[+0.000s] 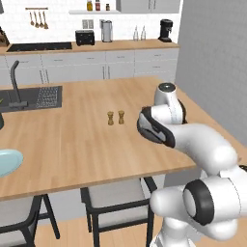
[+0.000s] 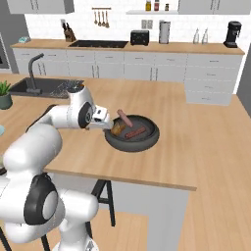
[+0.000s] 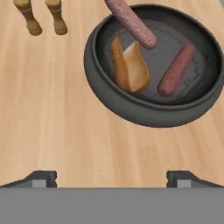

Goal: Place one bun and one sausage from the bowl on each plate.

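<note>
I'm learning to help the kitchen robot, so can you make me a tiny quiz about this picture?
1. True or false: the jaws are shut on a sausage.
2. How many sausages lie in the dark bowl? A) one B) two C) four
3. Fill in: the two small brown shakers stand on the wooden ____.

Key:
1. False; the gripper is open and holds nothing.
2. B; one sausage lies flat, the other sausage leans on the rim, beside the bun.
3. counter.

You see the dark bowl (image 2: 147,142) on the wooden counter (image 2: 206,147), a bun (image 2: 118,129) and two sausages (image 2: 135,133) inside, white arm's hand at its left rim, sink (image 2: 34,87) far left.
</note>
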